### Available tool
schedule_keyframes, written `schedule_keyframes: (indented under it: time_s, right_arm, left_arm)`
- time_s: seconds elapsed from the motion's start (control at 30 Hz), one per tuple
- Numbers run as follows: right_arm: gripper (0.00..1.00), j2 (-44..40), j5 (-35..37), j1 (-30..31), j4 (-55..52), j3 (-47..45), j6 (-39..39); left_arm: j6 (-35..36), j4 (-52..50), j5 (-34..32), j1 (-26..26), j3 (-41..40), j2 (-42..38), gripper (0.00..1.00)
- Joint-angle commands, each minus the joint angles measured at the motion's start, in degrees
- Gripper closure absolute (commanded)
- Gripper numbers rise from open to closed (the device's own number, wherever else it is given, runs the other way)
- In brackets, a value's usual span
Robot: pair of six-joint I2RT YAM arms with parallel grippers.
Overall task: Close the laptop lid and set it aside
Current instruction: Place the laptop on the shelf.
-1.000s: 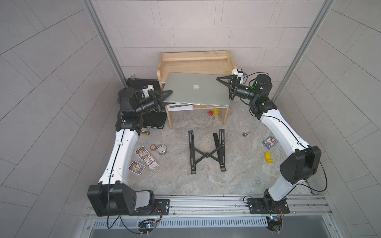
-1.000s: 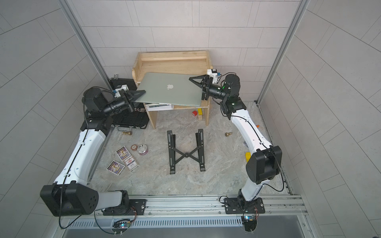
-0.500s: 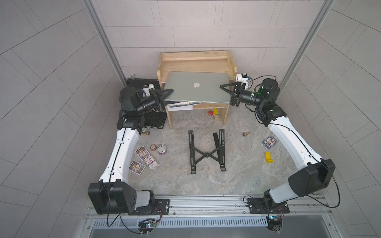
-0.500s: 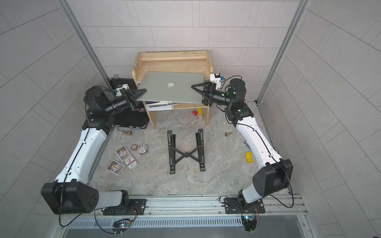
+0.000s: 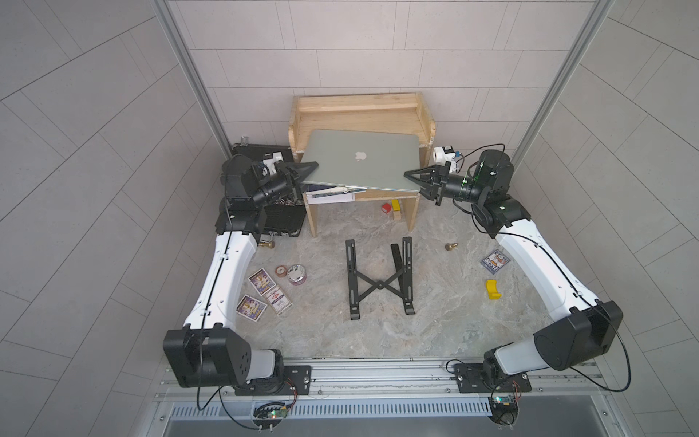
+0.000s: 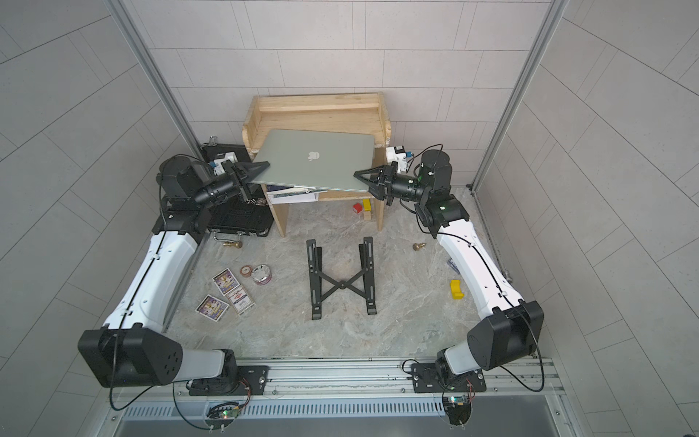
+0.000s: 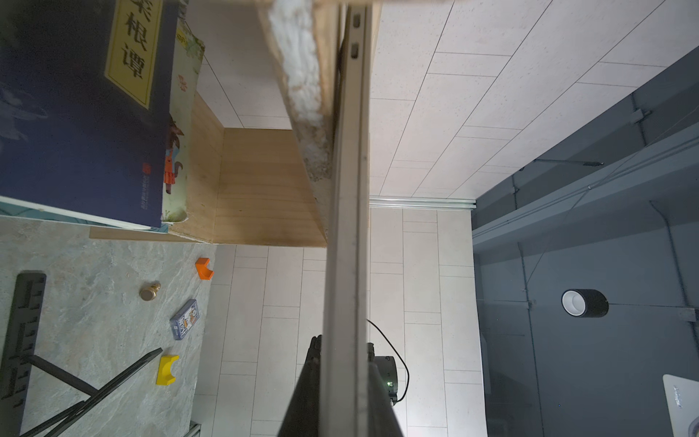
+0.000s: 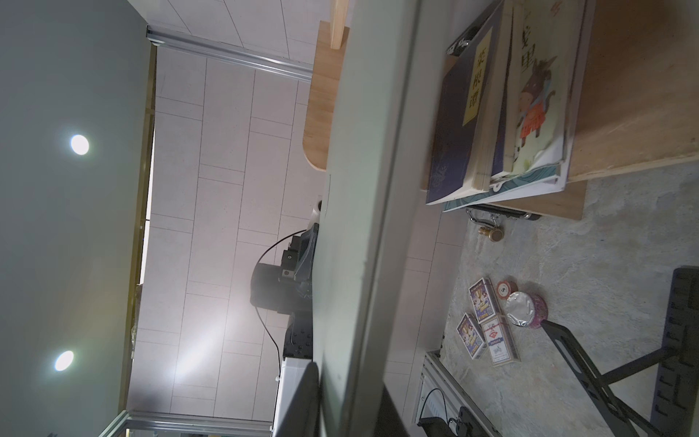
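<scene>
Right jaws just shut on laptop (image 5: 363, 168), centre-right of frame; left jaws grip opposite edge. Lid (image 6: 312, 160) down; ready to move aside.

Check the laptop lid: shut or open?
Shut: in both top views the laptop lid faces up, logo showing, no screen or keys visible.

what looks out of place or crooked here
The closed laptop sits crooked on the wooden desk, its front edge hanging past the desk's front, pinched at either side by the left hand and right hand.
</scene>
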Motion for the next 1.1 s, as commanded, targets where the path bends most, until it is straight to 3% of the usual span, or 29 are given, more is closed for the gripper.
schedule_keyframes:
  time_s: [0.0, 0.13, 0.2, 0.37, 0.53, 1.07]
  right_arm:
    - [0.92, -1.1, -1.0, -0.2, 4.7, 2.7, -4.1]
    - [0.97, 0.2, -1.0, -0.8, 4.4, 4.5, -3.4]
    - [1.0, 0.9, -1.1, -1.1, 4.4, 5.3, -2.9]
    - [1.0, 2.7, -1.2, -2.4, 4.6, 7.5, -1.7]
    - [1.0, 4.6, -1.3, -3.3, 5.2, 9.2, -0.5]
    - [1.0, 9.8, 1.4, -4.2, 11.1, 13.5, 7.7]
  left_arm:
    - [-1.3, -3.4, -5.1, 0.6, 1.7, 0.8, 1.0]
    - [-0.6, -4.5, -4.5, 0.7, 2.0, 0.8, 0.98]
    - [-0.4, -4.9, -4.0, 0.6, 2.3, 0.9, 0.88]
    - [0.0, -5.4, -3.6, 0.7, 2.3, 0.5, 0.51]
    - [0.5, -6.2, -3.3, 0.7, 2.4, 0.1, 0.33]
    - [0.3, -6.3, -3.9, 0.6, 2.8, -2.1, 0.3]
